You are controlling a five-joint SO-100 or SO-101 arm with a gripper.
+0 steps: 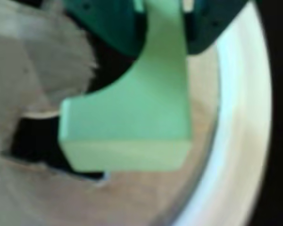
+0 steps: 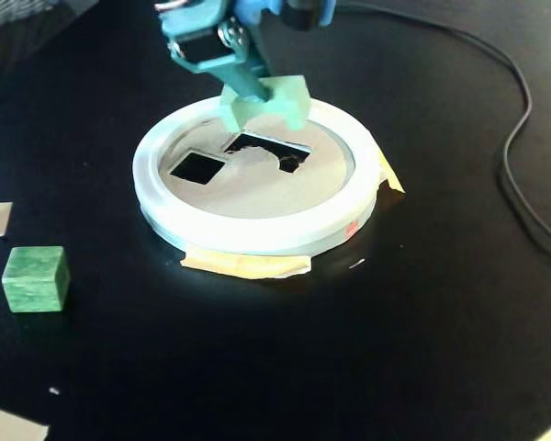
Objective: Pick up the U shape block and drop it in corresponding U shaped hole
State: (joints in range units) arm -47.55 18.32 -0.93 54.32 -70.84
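The pale mint-green U shape block (image 1: 141,122) (image 2: 271,103) hangs in my gripper (image 1: 162,19) (image 2: 253,90), which is shut on the middle of its bridge. In the fixed view it hovers just above the far edge of the U shaped hole (image 2: 266,152), a dark arch cutout in the tan round board (image 2: 257,193) with a thick white rim. Seen from the wrist, the block fills the centre, with the dark hole (image 1: 33,141) below and left of it and the white rim (image 1: 240,117) curving on the right.
A smaller square cutout (image 2: 197,167) lies left of the arch hole in the fixed view. A darker green cube (image 2: 36,277) sits on the black table at the left. Tape scraps (image 2: 246,265) hold the board. A black cable (image 2: 523,156) runs along the right.
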